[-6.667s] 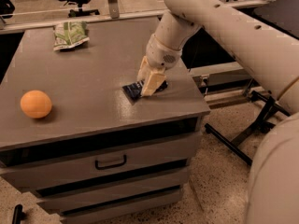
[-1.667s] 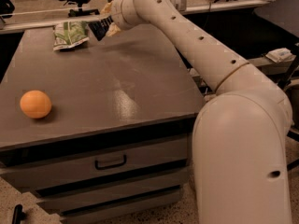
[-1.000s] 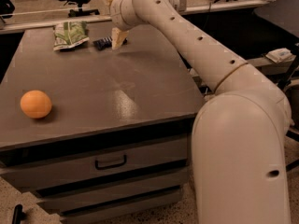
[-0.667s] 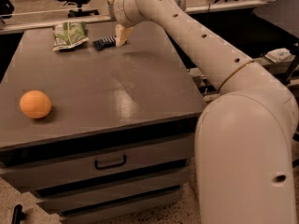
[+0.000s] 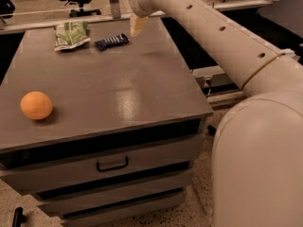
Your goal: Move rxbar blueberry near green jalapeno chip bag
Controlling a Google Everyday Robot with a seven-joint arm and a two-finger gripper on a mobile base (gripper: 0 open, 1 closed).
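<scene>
A single camera view is looking down on a grey worktop (image 5: 128, 79) sitting above a stack of drawers (image 5: 113, 162). All of them are shut, so their contents are hidden. The rxbar blueberry (image 5: 111, 41) is lying flat near the far edge, showing as a slim, dark navy bar with pale marks. It is sitting just beside the green jalapeno chip bag (image 5: 71, 34), a crinkled green-and-white packet. An orange (image 5: 36, 105) is resting well apart, nearer the front. The white arm (image 5: 222, 46) is reaching across, with its claw (image 5: 137, 27) hovering just beside the bar and gripping nothing. The claw is released.
</scene>
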